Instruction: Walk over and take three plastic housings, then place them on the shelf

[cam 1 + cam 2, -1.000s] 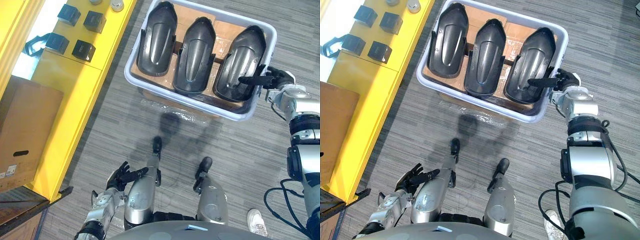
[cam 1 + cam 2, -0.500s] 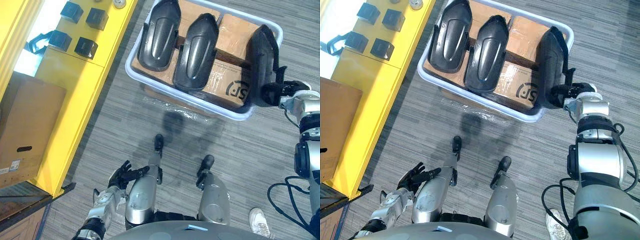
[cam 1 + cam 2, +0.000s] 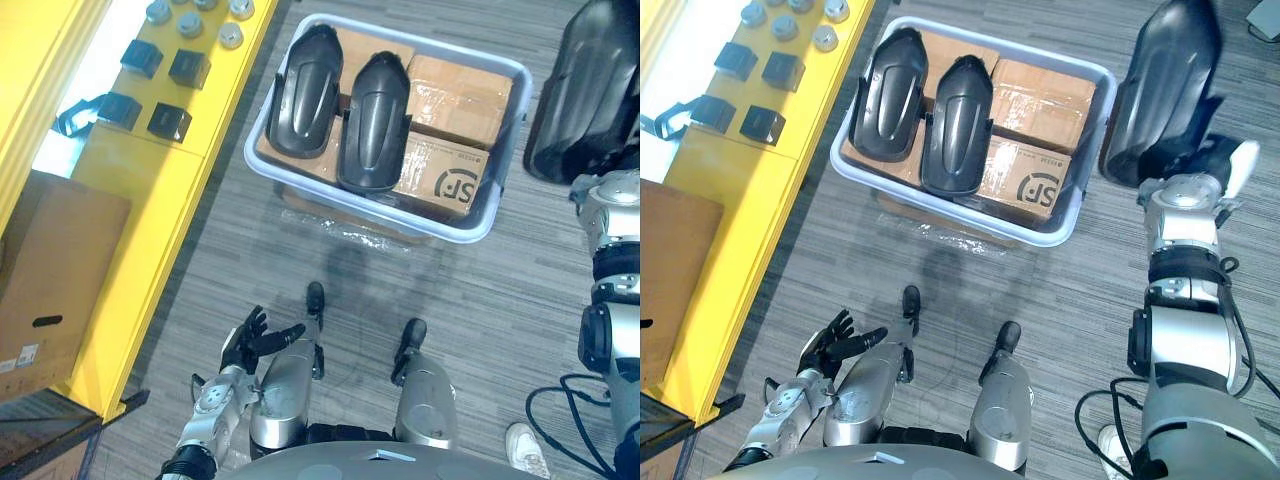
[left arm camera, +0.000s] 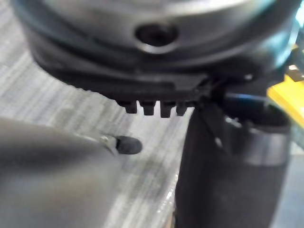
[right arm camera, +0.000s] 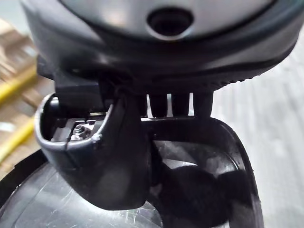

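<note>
My right hand (image 3: 1196,178) is shut on a black plastic housing (image 3: 1165,90), holding it up in the air to the right of the tub. In the right wrist view the thumb (image 5: 118,156) and fingers clamp the rim of that housing (image 5: 42,204). Two more black housings (image 3: 305,90) (image 3: 372,120) lie side by side in the left part of the pale tub (image 3: 480,230). My left hand (image 3: 255,340) hangs low at the left with its fingers spread, open and holding nothing.
Cardboard boxes (image 3: 450,175) line the tub's bottom, bare on the right side. A yellow shelf (image 3: 150,200) runs along the left, carrying small black boxes (image 3: 168,120), round silver parts (image 3: 195,25) and a cardboard box (image 3: 50,270). Grey floor lies between.
My right hand closed on the rightmost housing, tipped it up and lifted it out of the tub to the right. The boxes beneath it now show. The left hand stayed put.
</note>
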